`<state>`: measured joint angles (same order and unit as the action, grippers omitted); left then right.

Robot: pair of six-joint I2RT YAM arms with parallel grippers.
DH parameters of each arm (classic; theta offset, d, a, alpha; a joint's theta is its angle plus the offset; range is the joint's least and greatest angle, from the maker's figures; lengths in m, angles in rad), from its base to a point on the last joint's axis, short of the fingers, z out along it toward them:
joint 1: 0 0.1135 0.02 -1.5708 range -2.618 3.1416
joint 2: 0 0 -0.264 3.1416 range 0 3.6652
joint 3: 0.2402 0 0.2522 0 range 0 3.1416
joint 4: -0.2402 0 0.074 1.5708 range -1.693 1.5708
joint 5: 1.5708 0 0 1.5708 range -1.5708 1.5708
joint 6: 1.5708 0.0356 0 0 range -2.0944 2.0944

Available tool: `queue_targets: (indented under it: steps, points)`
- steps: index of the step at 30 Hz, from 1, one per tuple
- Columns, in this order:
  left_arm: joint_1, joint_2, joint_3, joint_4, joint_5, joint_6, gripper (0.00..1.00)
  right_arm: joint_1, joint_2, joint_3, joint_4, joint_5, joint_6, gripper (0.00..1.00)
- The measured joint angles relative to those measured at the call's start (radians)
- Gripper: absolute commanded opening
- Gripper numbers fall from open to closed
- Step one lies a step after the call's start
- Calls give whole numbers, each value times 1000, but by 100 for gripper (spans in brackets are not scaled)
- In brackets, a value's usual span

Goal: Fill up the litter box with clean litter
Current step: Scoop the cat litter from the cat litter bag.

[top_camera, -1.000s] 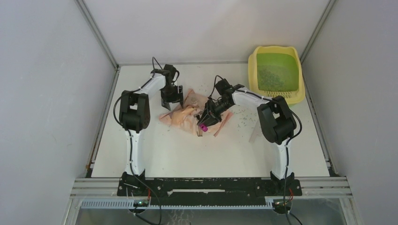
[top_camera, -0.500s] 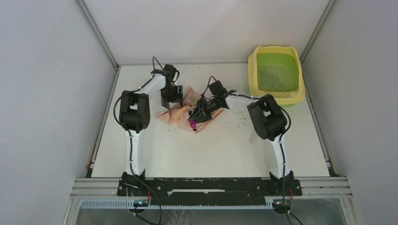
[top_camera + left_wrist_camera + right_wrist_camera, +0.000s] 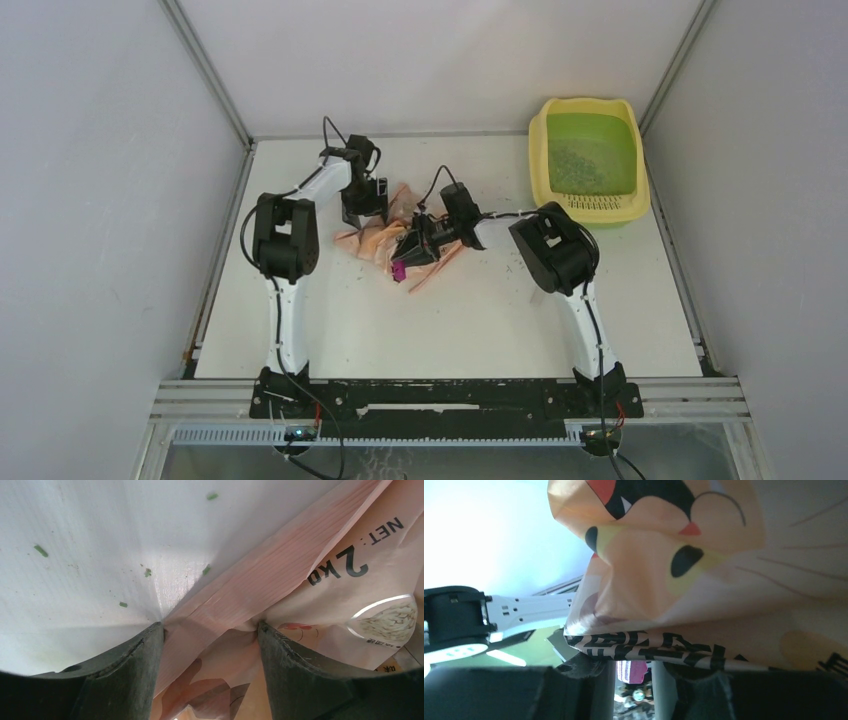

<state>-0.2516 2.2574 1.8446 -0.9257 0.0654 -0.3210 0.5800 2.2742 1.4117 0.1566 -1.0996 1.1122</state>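
Litter box (image 3: 592, 207), rectangular pale yellow plastic tray with green basin, at two o'clock on white table (image 3: 450, 320), slotted step on its near edge. Inside the basin, litter (image 3: 572, 165), tiny dark grey-green granules; strays scattered over the table. At centre, crumpled peach-pink printed bag (image 3: 380, 238). Left gripper (image 3: 365, 212) at eleven o'clock of the bag, fingers (image 3: 125, 675) open astride an edge of it. Right gripper (image 3: 415, 250) at four o'clock of the bag, fingers (image 3: 574, 690) clamped on magenta plastic scoop (image 3: 399, 271), well apart from the litter box.

table (image 3: 450, 330) | bag (image 3: 372, 243) centre | litter box (image 3: 541, 150) far-right | litter (image 3: 41, 550) strewn
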Motion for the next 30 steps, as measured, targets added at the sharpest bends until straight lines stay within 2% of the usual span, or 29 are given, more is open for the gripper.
queue_targets:
  steps: [7, 17, 21, 30]
  points:
    - [0, -21, 0, -16, 16, -1, 73, -3, -6, -181, 393, -2, 56, 0]
    - [0, -56, 0, -90, 48, -1, 73, 5, -7, -402, 892, -8, 240, 0]
    - [0, -68, 0, -112, 51, 0, 73, 11, -35, -468, 964, -10, 266, 0]
    - [3, -74, 0, -138, 54, -1, 73, 11, -165, -651, 926, -10, 188, 0]
